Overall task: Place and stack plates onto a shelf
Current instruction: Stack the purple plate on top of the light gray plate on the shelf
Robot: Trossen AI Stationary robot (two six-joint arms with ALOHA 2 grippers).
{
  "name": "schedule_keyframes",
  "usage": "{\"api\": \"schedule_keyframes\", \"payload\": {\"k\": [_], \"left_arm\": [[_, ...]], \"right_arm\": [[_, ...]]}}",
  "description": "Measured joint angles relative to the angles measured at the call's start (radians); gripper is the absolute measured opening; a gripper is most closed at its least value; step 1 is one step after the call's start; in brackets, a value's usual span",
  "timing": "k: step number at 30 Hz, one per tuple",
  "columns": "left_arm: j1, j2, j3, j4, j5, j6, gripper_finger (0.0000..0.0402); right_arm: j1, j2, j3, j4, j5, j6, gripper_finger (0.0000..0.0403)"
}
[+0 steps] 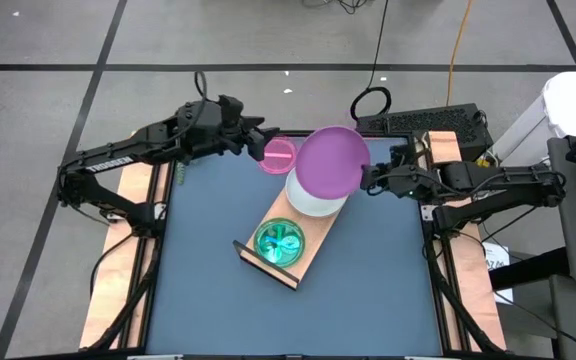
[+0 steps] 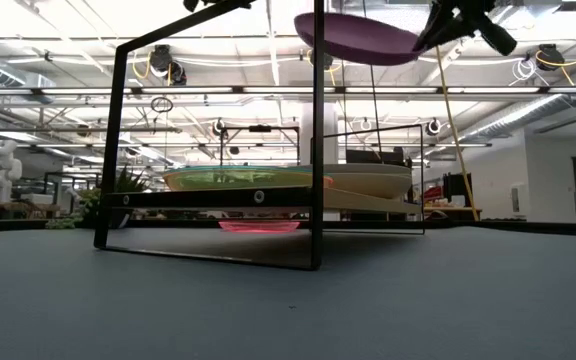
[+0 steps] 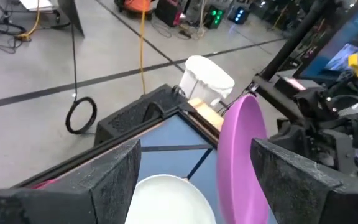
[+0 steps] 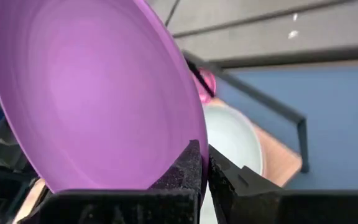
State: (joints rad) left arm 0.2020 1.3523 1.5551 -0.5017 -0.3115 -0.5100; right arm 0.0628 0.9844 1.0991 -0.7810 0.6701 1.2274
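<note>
From above, I see my right gripper (image 1: 368,180) pinching the purple plate (image 1: 330,160) by its rim over the white plate (image 1: 313,197) on the shelf (image 1: 313,245); I should level it, then lower gently. A green plate (image 1: 280,243) sits on the shelf's other end. From the left wrist, the left gripper (image 3: 191,171) is spread, empty.

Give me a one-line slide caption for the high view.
Right end effector holds a round purple plastic plate above the pale plate on the light-wood shelf; left end effector open nearby.
</note>
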Motion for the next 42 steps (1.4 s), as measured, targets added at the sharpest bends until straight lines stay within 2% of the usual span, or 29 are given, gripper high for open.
{"api": "schedule_keyframes", "payload": {"k": [3, 8, 13, 19, 22, 26, 30, 33, 42], "left_arm": [[0.001, -0.001, 0.000, -0.006, 0.000, -0.017, 0.0305], [0.000, 0.004, 0.000, -0.057, 0.001, -0.043, 0.0305], [0.000, 0.003, 0.000, -0.134, 0.000, -0.043, 0.0305], [-0.002, 0.003, 0.000, -0.201, 0.000, -0.032, 0.0305], [-0.002, 0.003, 0.000, -0.210, -0.001, -0.040, 0.0305], [-0.002, 0.003, 0.000, -0.214, -0.002, -0.041, 0.0305], [-0.002, 0.003, 0.000, -0.214, -0.003, -0.042, 0.0305], [-0.002, 0.003, 0.000, -0.214, -0.003, -0.043, 0.0305], [0.003, 0.011, 0.000, -0.230, -0.015, -0.023, 0.0305]], "right_arm": [[0.000, 0.000, -0.032, 0.039, -0.040, 0.047, 0.0000], [0.000, 0.000, -0.111, 0.206, -0.074, 0.098, 0.0000], [0.001, 0.000, -0.242, 0.467, -0.100, 0.162, 0.0000], [0.001, 0.000, -0.444, 0.862, -0.100, 0.273, 0.0000], [0.001, 0.000, -0.515, 0.966, -0.098, 0.321, 0.0000], [-0.003, 0.000, -0.549, 0.969, -0.098, 0.359, 0.0000], [-0.014, 0.000, -0.551, 0.890, -0.103, 0.420, 0.0000], [-0.034, 0.000, -0.552, 0.842, -0.154, 0.467, 0.0000], [-0.092, 0.003, -0.552, 0.747, -0.264, 0.464, 0.0000]]}}
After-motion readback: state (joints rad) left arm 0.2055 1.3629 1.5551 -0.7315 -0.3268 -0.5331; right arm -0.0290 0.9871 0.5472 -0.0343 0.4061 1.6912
